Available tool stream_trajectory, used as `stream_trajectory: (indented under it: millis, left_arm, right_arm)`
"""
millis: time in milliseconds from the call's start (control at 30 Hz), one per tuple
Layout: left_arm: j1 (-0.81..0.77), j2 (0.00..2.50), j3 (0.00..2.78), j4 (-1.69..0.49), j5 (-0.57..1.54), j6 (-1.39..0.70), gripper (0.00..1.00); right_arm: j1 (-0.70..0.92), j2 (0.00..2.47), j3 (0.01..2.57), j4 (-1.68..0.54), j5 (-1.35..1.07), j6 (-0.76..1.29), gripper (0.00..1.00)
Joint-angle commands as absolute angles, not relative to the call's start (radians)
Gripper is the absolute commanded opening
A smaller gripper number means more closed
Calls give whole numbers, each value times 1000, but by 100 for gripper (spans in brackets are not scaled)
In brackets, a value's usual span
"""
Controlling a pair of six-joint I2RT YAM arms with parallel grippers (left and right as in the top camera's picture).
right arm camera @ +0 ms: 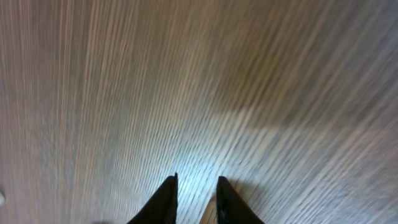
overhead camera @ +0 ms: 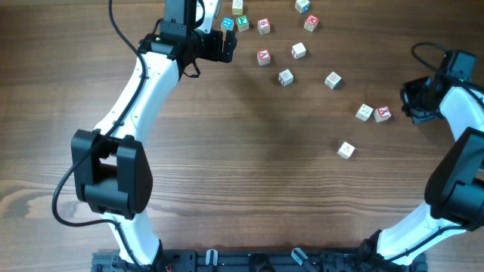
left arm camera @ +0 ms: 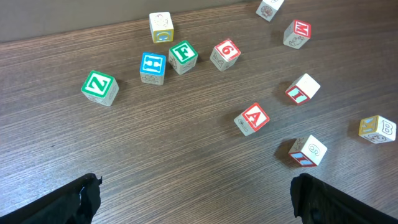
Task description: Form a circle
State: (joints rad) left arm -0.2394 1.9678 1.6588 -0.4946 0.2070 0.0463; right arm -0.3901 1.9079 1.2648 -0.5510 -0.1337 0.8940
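The cubes lie scattered, and no closed circle shows. In the overhead view they run in a loose arc from a blue cube (overhead camera: 228, 23) and a green cube (overhead camera: 243, 22) past a red A cube (overhead camera: 263, 57) down to a lone cube (overhead camera: 346, 149). My left gripper (overhead camera: 231, 47) hangs open beside the blue cube. In its wrist view the left gripper (left arm camera: 196, 199) has bare table between wide jaws, with a green Z cube (left arm camera: 99, 87) and the red A cube (left arm camera: 252, 118) ahead. My right gripper (overhead camera: 414, 102) is just right of a red cube (overhead camera: 383, 113). Its wrist view shows the right gripper (right arm camera: 196, 186) with a narrow gap, holding nothing.
Bare wooden table (overhead camera: 249, 174) spreads over the middle and front. The left arm (overhead camera: 144, 83) crosses the left side, and the right arm (overhead camera: 461, 166) stands along the right edge. The right wrist view is blurred and shows only wood grain.
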Motion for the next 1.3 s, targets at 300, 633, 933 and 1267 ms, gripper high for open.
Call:
stream_trajectory:
  millis: [300, 633, 933, 1267]
  left_arm:
    - [-236, 1977, 1654, -495, 205, 44, 100]
    - [-236, 1977, 1654, -495, 205, 44, 100]
    - [-236, 1977, 1654, -495, 205, 44, 100]
    - [-236, 1977, 1654, -503, 205, 44, 100]
  right_arm:
    - [-351, 1925, 1267, -596, -155, 839, 6]
    - [-351, 1928, 1267, -529, 26, 837, 4]
    - [-348, 2071, 1441, -362, -152, 719, 5]
    - [-339, 2207, 1872, -905, 16, 563, 4]
